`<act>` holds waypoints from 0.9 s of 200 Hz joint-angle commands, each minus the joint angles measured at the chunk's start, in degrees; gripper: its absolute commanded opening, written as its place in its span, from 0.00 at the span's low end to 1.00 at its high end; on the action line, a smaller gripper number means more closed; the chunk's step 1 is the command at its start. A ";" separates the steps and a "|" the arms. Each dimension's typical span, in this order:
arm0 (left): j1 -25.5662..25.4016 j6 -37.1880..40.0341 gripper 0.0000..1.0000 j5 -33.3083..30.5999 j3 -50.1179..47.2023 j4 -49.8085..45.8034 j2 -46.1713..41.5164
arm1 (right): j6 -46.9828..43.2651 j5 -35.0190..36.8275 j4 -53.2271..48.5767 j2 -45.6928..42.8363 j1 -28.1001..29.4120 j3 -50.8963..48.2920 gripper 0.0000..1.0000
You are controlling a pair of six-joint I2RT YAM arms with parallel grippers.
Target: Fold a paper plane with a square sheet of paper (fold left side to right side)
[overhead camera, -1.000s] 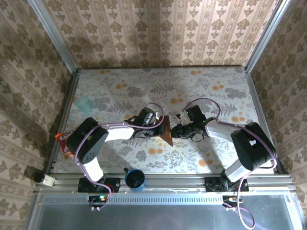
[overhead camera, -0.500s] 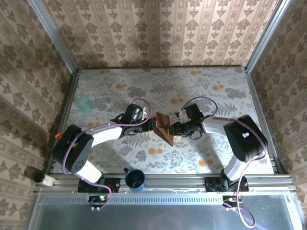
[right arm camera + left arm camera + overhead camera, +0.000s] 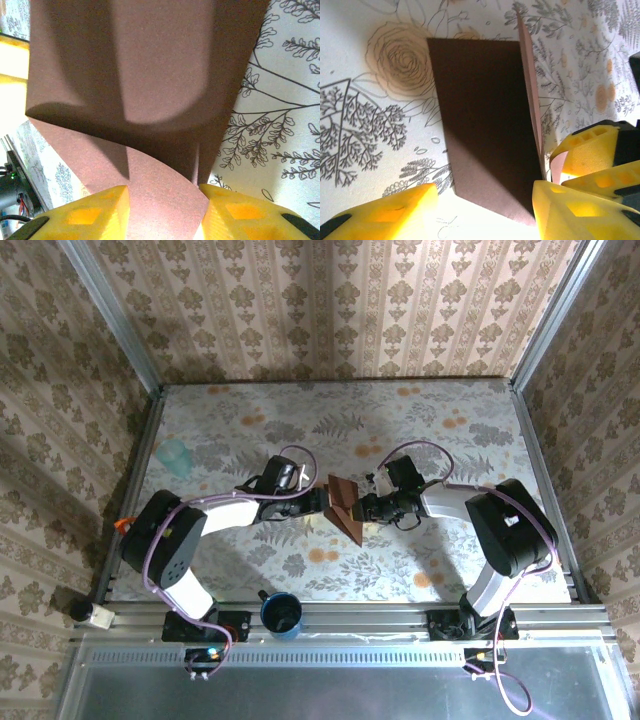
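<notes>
The left end effector (image 3: pixel 484 194) has its yellow fingers spread wide and pinches nothing. The square sheet of paper (image 3: pixel 480 125) lies directly ahead of it, with its flat, dark panel on the worktop (image 3: pixel 420 430) reaching into the gap between the fingers. The right end effector (image 3: pixel 162 194) faces it from the other side. Its fingers stand apart too, and a curved flap of the sheet rises through the gap between them, too loosely to count as a pinch. From above, the half-folded sheet sits mid-worktop between the two end effectors, just beside each, so neither arm is clearly nearer. Its crease runs roughly from the far side toward the near edge, slanting a little, with one panel tilted up. Flattening that panel would probably mean pressing along this near-to-far line. A dark blue cup (image 3: pixel 282 613) stands at the near rail and a pale teal cup (image 3: pixel 174 454) well off to the left. What either cup holds cannot be told.
</notes>
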 commanded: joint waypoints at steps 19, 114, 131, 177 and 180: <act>0.19 1.08 0.54 0.09 0.89 1.77 -0.82 | -1.33 -0.45 -0.04 1.73 -0.30 1.12 0.41; 0.19 1.39 0.56 -2.88 -0.79 2.67 -4.33 | -1.11 -0.59 0.39 1.95 -0.39 0.62 0.41; 0.19 1.33 0.56 -3.08 -0.99 2.71 -4.74 | -1.10 -0.52 0.49 1.83 -0.35 0.51 0.41; 0.20 1.27 0.57 -1.17 0.71 2.36 -1.64 | -0.90 -0.59 0.75 1.85 -0.37 0.26 0.41; 0.22 1.27 0.56 -0.92 0.87 2.34 -1.30 | -0.93 -0.59 0.75 1.89 -0.39 0.16 0.41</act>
